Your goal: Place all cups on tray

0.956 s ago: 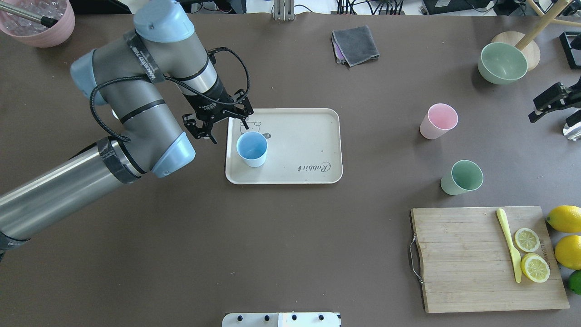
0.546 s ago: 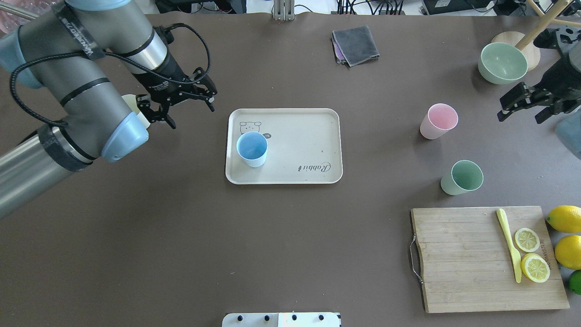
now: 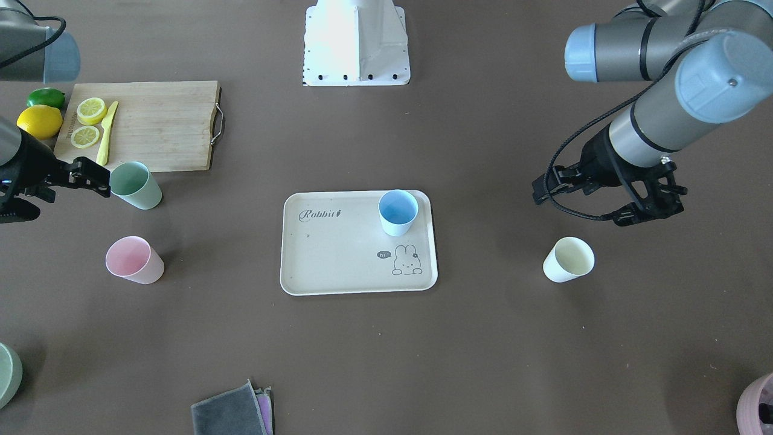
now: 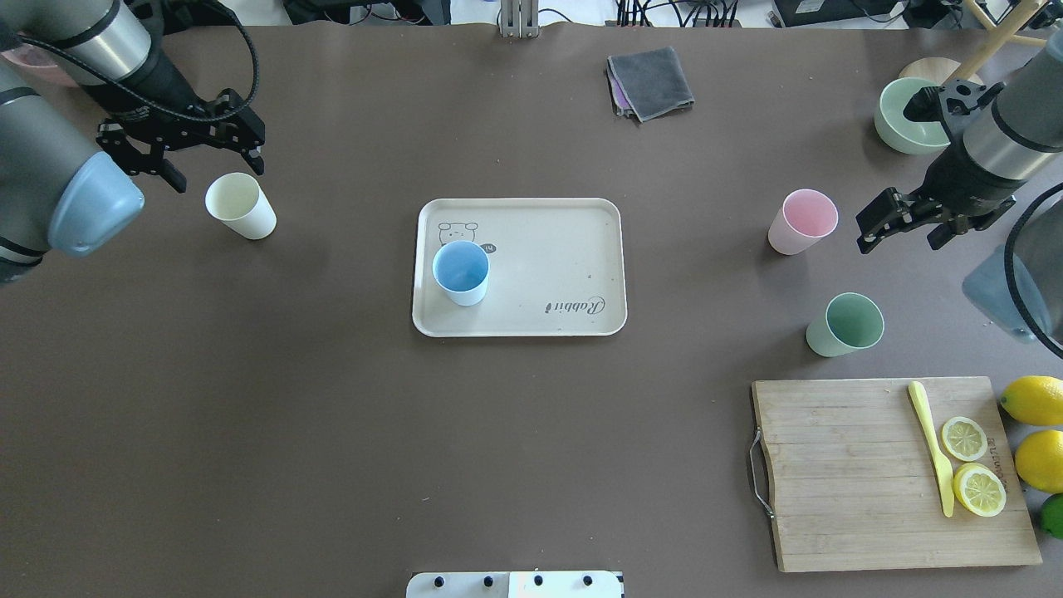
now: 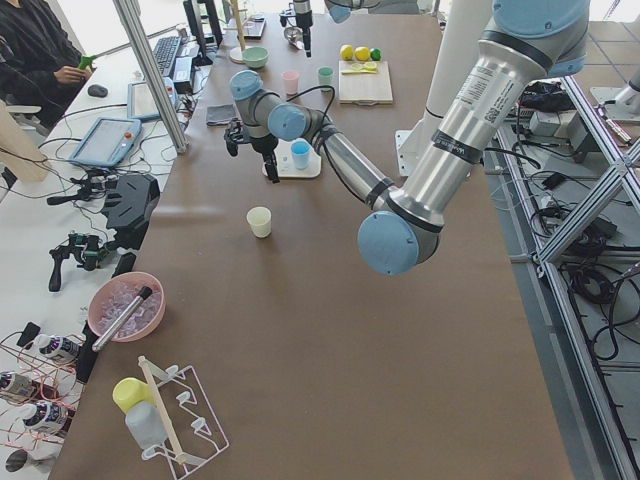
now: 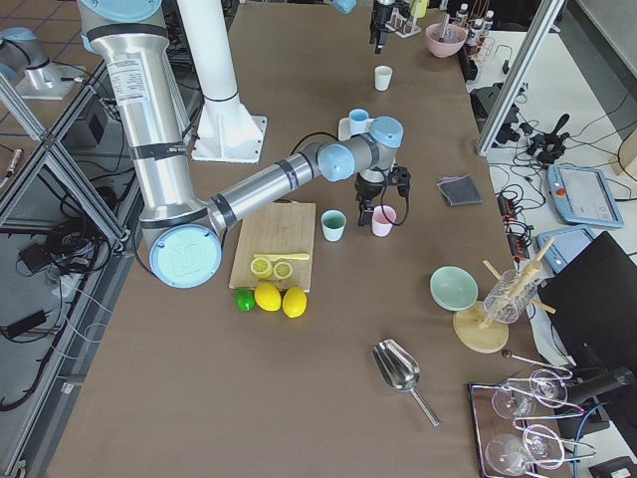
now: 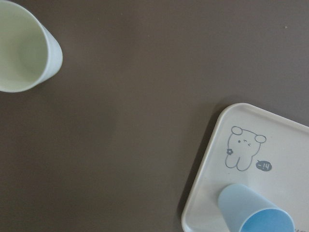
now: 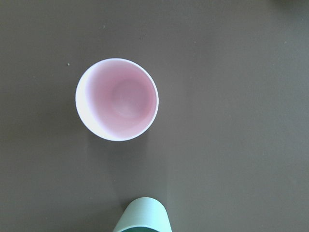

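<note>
Beside the pink cup (image 4: pixel 802 221), the right gripper (image 4: pixel 898 241) hangs spread and empty. The left gripper (image 4: pixel 217 170), also spread and holding nothing, hovers just beside the cream cup (image 4: pixel 241 205). Only the blue cup (image 4: pixel 461 272) stands on the tray (image 4: pixel 565 249); the green cup (image 4: pixel 845 324) sits on the bench (image 4: pixel 332 432). These tumblers look light, so a descent that lands on a rim instead of straddling it would likely tip one. A set-down close to the blue cup could knock it.
</note>
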